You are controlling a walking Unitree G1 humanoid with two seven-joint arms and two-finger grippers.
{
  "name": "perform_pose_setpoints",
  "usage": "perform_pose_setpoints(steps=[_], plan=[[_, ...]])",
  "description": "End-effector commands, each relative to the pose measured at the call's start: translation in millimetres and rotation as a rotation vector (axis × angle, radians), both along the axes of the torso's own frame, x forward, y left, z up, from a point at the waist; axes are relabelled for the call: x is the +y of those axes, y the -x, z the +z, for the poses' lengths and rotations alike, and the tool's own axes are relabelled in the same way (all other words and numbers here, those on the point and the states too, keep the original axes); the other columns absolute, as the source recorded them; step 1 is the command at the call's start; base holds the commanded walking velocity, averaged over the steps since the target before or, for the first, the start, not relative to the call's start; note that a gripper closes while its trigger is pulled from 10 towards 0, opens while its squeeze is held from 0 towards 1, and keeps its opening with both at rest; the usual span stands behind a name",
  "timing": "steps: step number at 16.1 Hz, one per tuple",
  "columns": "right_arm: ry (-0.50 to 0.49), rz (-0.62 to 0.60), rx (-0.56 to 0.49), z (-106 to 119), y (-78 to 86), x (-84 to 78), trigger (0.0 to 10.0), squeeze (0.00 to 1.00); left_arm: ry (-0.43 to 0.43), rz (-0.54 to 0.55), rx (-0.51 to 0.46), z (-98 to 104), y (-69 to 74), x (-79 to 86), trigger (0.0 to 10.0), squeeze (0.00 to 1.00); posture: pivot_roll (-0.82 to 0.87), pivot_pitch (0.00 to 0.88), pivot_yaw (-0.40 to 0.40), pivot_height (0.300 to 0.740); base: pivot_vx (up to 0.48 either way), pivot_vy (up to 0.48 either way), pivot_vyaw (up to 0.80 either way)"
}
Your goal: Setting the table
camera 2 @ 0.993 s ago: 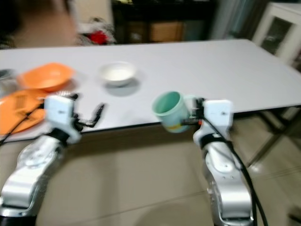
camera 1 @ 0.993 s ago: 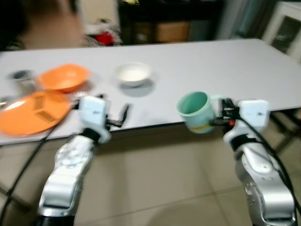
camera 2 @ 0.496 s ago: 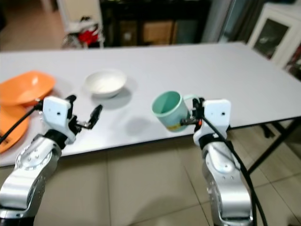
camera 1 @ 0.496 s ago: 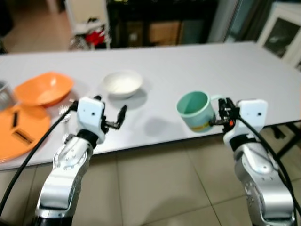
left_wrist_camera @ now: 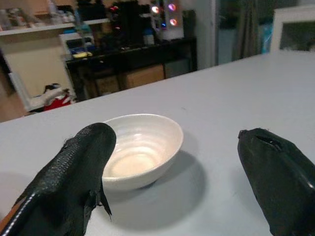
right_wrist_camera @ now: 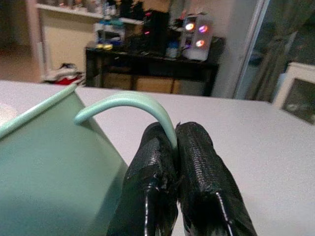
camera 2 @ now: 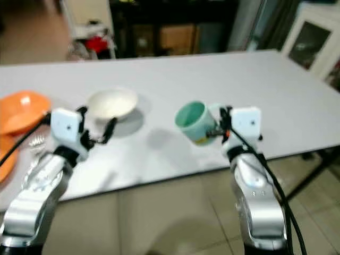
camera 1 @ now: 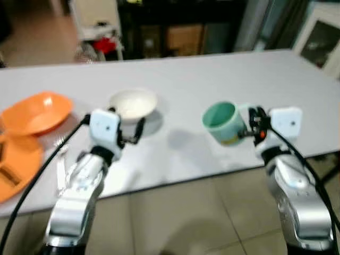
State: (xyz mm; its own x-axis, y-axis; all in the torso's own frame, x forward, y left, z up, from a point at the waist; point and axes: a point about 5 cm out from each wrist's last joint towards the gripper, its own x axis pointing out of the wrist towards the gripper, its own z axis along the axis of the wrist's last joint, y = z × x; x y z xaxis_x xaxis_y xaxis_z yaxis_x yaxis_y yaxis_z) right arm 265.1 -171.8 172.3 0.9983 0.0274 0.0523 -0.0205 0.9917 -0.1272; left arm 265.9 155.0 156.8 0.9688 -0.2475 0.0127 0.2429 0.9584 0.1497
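One mug [camera 1: 223,122], centre-right of frame, is pinched by its handle in the right tool [right_wrist_camera: 175,147] above the surface [camera 1: 212,74]. Left tool [left_wrist_camera: 177,177] is spread before the bowl [left_wrist_camera: 140,150]. Step judged: carrying; set-down needed next.

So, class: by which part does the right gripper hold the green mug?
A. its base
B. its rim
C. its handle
C: the right gripper has its fingers pinched shut on the thin curved handle of the mug, held above the table.

Right end effector [camera 2: 222,126] holds green mug [camera 2: 194,122] above white table [camera 2: 175,79].
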Motion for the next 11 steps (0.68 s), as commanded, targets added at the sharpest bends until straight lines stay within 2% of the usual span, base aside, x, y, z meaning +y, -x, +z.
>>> perform_pose_setpoints(steps=[1, 2, 5, 8, 9, 11], plan=[[0.013, -0.035, -0.013, 2, 0.3, -10.7, 10.0, 0.00, 0.002, -0.047, -0.020, 5, 0.2, -9.3, 10.0, 0.00, 0.05, 0.000, 0.006, 0.740, 0.360, 0.000, 0.00], [0.020, -0.037, -0.007, -1, -1.7, -11.0, 10.0, 0.00, -0.002, -0.012, -0.019, 3, -0.4, -2.8, 10.0, 0.00, 0.05, 0.000, 0.004, 0.740, 0.360, 0.000, 0.00], [0.013, -0.016, -0.008, -2, -3.9, -10.2, 10.0, 0.00, 0.001, -0.030, -0.039, 9, -1.2, -5.2, 10.0, 0.00, 0.06, 0.000, -0.007, 0.740, 0.360, 0.000, 0.00], [0.015, -0.017, -0.007, -3, -7.6, -10.8, 10.0, 0.00, -0.002, 0.001, -0.030, 6, -1.6, -2.1, 10.0, 0.00, 0.06, 0.000, 0.004, 0.740, 0.360, 0.000, 0.00], [0.004, -0.019, -0.007, -3, -8.1, -11.6, 10.0, 0.00, -0.002, -0.017, -0.036, 7, -1.0, -3.9, 10.0, 0.00, 0.07, 0.000, -0.001, 0.740, 0.356, 0.000, 0.00], [-0.085, -0.047, 0.008, -10, -14.0, -17.3, 10.0, 0.00, -0.005, -0.002, -0.045, 9, -0.1, 1.6, 10.0, 0.00, 0.07, 0.000, -0.002, 0.740, 0.358, 0.000, 0.00]])
